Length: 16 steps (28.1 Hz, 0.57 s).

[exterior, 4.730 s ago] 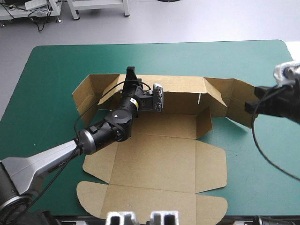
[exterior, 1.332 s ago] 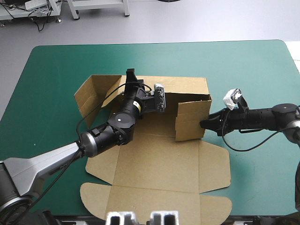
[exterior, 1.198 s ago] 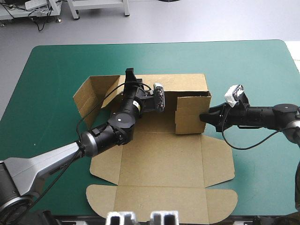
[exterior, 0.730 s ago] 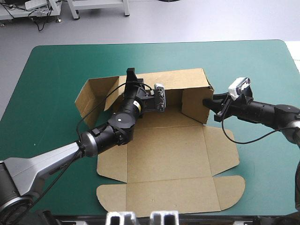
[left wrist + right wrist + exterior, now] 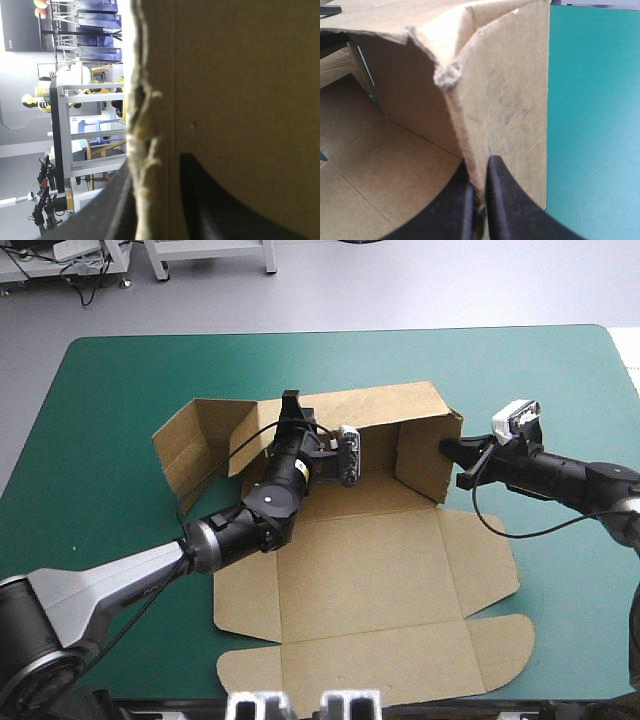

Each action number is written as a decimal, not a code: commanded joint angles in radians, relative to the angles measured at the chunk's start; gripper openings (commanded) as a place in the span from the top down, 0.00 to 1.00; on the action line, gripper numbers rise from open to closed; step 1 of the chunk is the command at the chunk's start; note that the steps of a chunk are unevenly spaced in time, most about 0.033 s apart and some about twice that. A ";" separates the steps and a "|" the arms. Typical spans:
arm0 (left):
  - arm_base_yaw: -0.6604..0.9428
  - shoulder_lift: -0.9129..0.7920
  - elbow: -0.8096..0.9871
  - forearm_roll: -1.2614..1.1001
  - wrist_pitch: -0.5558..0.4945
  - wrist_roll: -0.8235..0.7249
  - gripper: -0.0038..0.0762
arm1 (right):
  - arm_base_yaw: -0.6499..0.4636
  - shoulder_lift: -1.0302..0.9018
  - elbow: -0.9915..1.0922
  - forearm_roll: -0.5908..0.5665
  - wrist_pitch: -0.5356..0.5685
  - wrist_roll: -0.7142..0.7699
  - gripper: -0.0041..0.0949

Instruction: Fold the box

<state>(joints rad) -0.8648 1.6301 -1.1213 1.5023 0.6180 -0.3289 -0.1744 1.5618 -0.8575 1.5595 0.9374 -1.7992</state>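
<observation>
Left fingers [image 5: 215, 205] are opening around the box's back wall, right fingers [image 5: 507, 200] clamp its right wall. Beyond and beside the box the table [image 5: 130, 380] lies open.

The bench [image 5: 300, 336] carries a teal-green cover [image 5: 520, 380] that lies smooth and flat over its whole top and runs out to the bench's edges. Both far corners of the bench are rounded. The right wrist view shows a few faint marks on the cover.
</observation>
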 commanded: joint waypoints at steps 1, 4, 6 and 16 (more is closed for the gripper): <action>-0.003 -0.027 -0.018 0.021 0.051 -0.012 0.55 | -0.007 -0.040 -0.029 0.032 0.024 0.027 0.96; -0.057 -0.041 -0.018 0.042 0.074 -0.016 0.54 | -0.007 -0.040 -0.029 0.032 -0.011 0.029 0.96; -0.103 -0.054 -0.018 0.042 0.065 -0.047 0.55 | -0.003 -0.040 -0.029 0.032 -0.047 0.043 0.96; -0.293 -0.177 -0.018 0.042 0.094 -0.199 0.56 | 0.083 -0.040 -0.029 0.032 -0.176 0.051 0.96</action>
<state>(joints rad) -1.1297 1.5277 -1.1151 1.5060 0.6782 -0.4751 -0.1088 1.5436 -0.8677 1.5806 0.7893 -1.7606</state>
